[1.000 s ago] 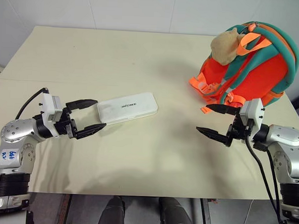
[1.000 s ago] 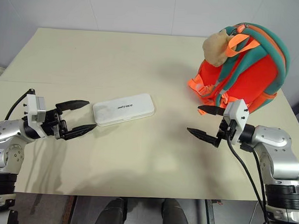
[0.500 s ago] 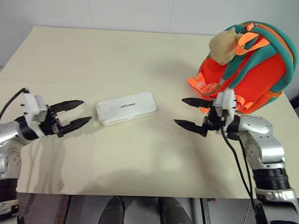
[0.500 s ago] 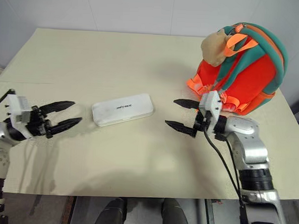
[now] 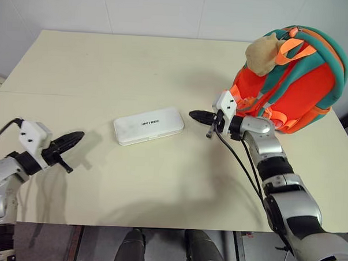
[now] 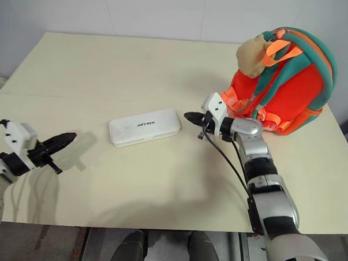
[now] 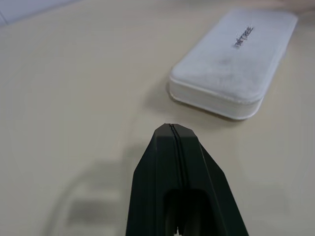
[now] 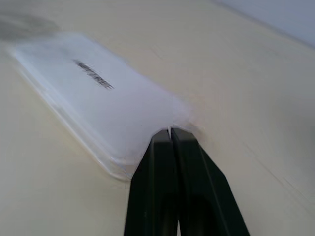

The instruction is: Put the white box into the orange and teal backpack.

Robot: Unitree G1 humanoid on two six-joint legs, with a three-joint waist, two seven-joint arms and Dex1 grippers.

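The white box (image 5: 148, 125) lies flat in the middle of the table, with dark lettering on its lid, and also appears as the white box (image 7: 235, 69) and the white box (image 8: 98, 93) in the wrist views. The orange and teal backpack (image 5: 297, 78) stands at the far right with a tan plush toy (image 5: 261, 53) on top. My right gripper (image 5: 193, 114) is shut and empty, its tips a short way off the box's right end. My left gripper (image 5: 76, 137) is shut and empty, well to the left of the box.
The beige table (image 5: 136, 65) spreads wide behind the box and has a seam running across it. Its front edge is close to both arms. A white wall rises behind the table.
Both grippers have gone from open to shut. My right arm has reached forward and left towards the box's right end. My left gripper has drawn back to the left, away from the box.
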